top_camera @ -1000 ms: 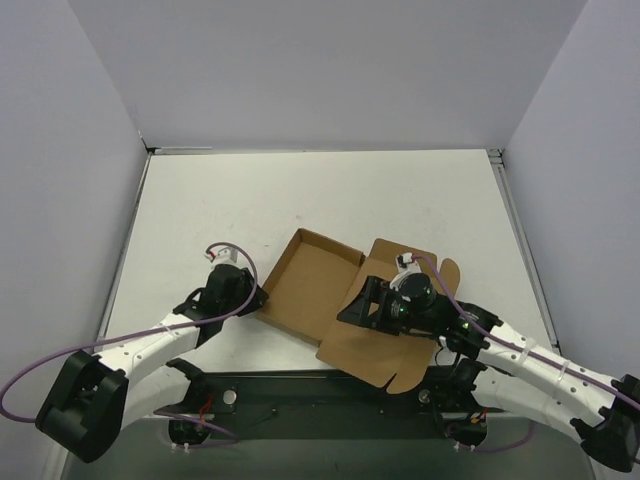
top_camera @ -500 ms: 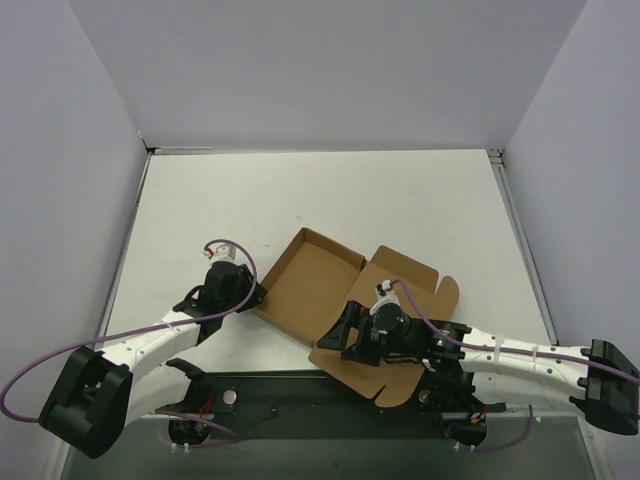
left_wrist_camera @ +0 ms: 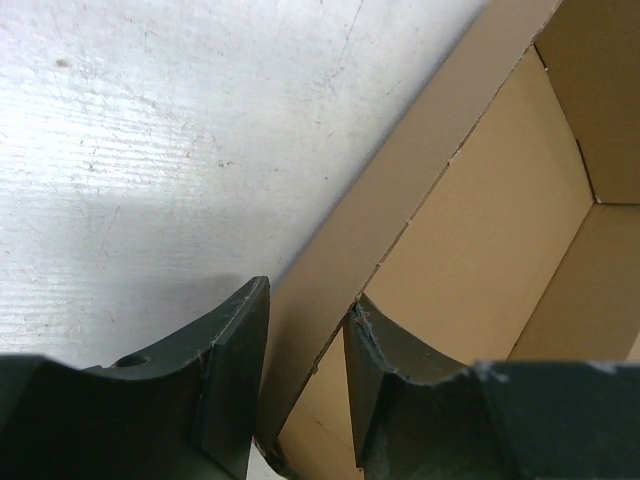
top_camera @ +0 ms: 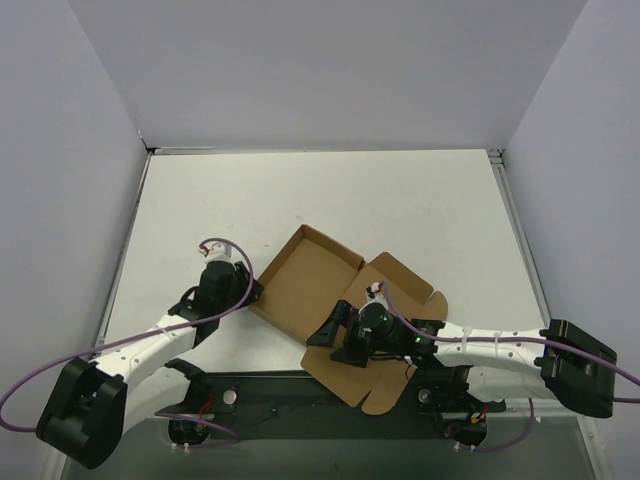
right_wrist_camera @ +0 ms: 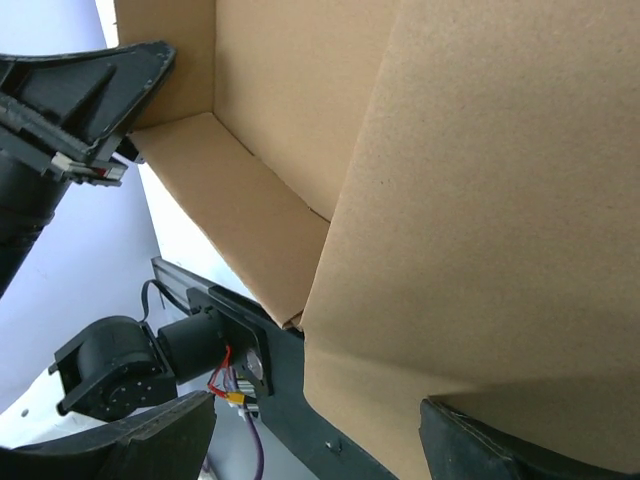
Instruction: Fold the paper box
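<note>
The paper box (top_camera: 305,285) is brown cardboard, half folded: an open tray with raised walls and a lid flap (top_camera: 395,335) spread toward the near right. My left gripper (top_camera: 253,292) is shut on the tray's left wall; in the left wrist view its jaws (left_wrist_camera: 305,335) stand on either side of that wall (left_wrist_camera: 400,190). My right gripper (top_camera: 335,340) is open at the lid flap's left edge, close above it. In the right wrist view the flap (right_wrist_camera: 480,200) fills the space ahead of the wide-open gripper (right_wrist_camera: 320,440).
The white table (top_camera: 330,200) is ringed by pale walls. The black base rail (top_camera: 300,385) with motors and cables runs along the near edge, under the lid flap's corner. The left gripper also shows in the right wrist view (right_wrist_camera: 90,90).
My right arm has swung left and toward the near edge, and the lid flap has shifted down-left with it. My left gripper has kept its hold on the tray wall.
</note>
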Controlling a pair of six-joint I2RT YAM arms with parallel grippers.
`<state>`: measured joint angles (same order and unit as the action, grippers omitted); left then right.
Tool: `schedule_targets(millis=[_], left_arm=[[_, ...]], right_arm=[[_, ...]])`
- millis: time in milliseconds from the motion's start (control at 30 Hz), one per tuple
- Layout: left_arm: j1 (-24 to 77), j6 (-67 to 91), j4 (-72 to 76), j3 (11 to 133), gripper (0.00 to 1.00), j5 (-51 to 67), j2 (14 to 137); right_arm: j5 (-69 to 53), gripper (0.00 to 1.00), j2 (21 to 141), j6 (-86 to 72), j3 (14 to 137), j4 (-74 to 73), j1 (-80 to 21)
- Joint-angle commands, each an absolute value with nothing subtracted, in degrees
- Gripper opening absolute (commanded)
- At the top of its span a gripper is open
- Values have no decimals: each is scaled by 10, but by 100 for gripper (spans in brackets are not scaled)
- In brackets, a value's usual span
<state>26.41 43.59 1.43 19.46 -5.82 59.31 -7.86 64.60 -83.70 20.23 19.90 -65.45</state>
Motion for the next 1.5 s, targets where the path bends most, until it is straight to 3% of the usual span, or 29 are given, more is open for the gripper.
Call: schedule_targets(millis=[0, 200, 467, 633, 900, 1067, 1367, 1467], left_arm=[[266, 442, 11, 186, 45, -33, 555], [267, 434, -41, 190, 47, 0, 511], [267, 410, -109, 239, 72, 53, 473], [266, 386, -142, 273, 80, 37, 473], [264, 354, -231, 313, 87, -25, 451], [263, 312, -273, 360, 88, -61, 444], [258, 56, -283, 563, 93, -59, 649], [249, -15, -267, 618, 93, -9, 714]], right_arm=[[-39, 85, 662, -804, 191, 199, -615], [-30, 84, 657, -713, 208, 177, -534], [41, 84, 673, -535, 304, 44, -477], [5, 84, 729, -419, 348, 41, -391], [-9, 82, 766, -266, 466, -30, -415], [54, 82, 752, -265, 487, -83, -466], [11, 79, 636, -437, 432, -149, -490], [4, 80, 582, -477, 404, -148, -483]])
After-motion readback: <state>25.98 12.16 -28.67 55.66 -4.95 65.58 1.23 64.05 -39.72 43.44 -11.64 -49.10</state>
